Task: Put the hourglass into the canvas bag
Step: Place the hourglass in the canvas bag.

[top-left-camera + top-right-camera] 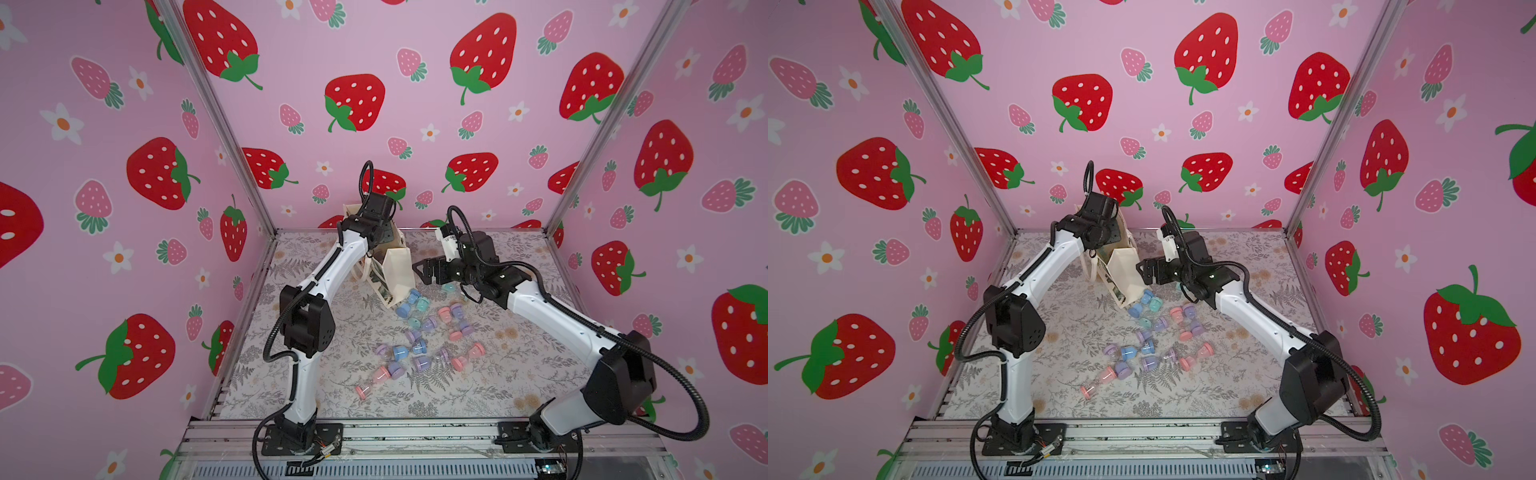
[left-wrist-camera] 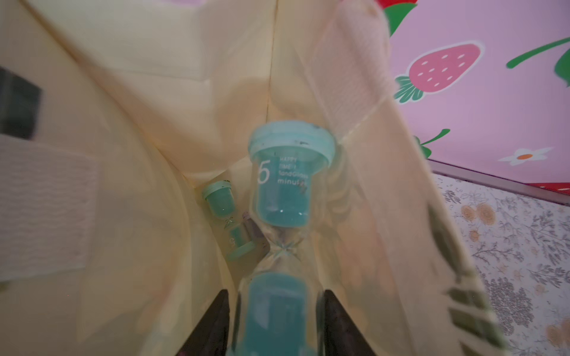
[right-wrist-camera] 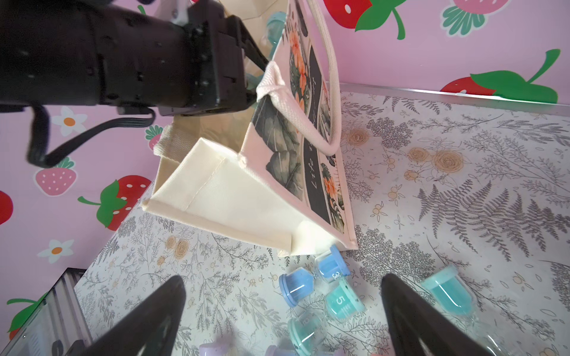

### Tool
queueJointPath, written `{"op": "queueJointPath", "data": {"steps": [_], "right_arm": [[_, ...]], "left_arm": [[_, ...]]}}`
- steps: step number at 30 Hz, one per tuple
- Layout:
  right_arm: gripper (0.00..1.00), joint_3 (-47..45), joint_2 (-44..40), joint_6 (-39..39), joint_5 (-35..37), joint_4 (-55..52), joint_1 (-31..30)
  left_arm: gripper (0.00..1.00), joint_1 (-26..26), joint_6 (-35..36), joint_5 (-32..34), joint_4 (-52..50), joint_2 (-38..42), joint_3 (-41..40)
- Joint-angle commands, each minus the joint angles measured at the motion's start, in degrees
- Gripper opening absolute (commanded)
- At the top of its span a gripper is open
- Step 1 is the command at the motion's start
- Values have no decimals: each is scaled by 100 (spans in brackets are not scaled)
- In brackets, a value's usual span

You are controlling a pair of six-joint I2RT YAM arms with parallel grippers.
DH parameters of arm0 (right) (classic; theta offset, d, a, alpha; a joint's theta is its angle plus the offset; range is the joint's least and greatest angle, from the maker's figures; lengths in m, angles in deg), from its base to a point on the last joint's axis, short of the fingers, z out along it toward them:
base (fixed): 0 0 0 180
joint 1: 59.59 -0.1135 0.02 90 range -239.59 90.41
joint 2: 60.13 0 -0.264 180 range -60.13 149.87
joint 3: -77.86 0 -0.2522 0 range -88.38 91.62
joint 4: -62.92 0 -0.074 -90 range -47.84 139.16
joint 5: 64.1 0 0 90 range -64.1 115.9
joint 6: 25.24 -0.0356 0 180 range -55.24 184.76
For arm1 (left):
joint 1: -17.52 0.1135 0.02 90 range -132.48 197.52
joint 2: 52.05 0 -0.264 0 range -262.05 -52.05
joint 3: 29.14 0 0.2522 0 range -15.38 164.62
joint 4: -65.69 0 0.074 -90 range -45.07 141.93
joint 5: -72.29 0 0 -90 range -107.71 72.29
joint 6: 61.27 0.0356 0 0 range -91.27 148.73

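The cream canvas bag point(image 1: 397, 270) point(image 1: 1125, 270) stands tilted at the back of the table, its leafy dark print point(image 3: 287, 145) on one broad side. My left gripper point(image 2: 276, 292) reaches down into the bag's mouth and is shut on a teal hourglass point(image 2: 287, 191) marked 5. The bag's cream inner walls point(image 2: 123, 123) surround it. A smaller-looking green hourglass point(image 2: 229, 222) lies on the bag's bottom. In both top views the left jaws are hidden inside the bag. My right gripper point(image 3: 282, 277) point(image 1: 422, 270) hangs open just right of the bag, with nothing between its fingers.
Several loose pastel hourglasses point(image 1: 424, 332) lie scattered mid-table, from the bag's foot toward the front. Blue point(image 3: 311, 283) and teal point(image 3: 339, 300) ones lie right under my right gripper. Pink strawberry walls point(image 1: 457, 124) enclose the floral tabletop point(image 1: 332, 374) on three sides.
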Motion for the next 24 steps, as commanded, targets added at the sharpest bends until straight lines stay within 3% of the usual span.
{"op": "queueJointPath", "data": {"steps": [1,6,13,24], "right_arm": [[99,160,101,101,-203,203,29],[99,182,178,121,-179,213,35],[99,115,112,129,-125,257,33],[99,83,-46,138,-78,249,43]], "left_arm": [[24,1,29,-31,-271,-228,358],[27,-6,38,6,-392,-615,500],[39,-3,-29,-24,-522,-1021,683],[57,-4,-10,20,-747,-1009,913]]}}
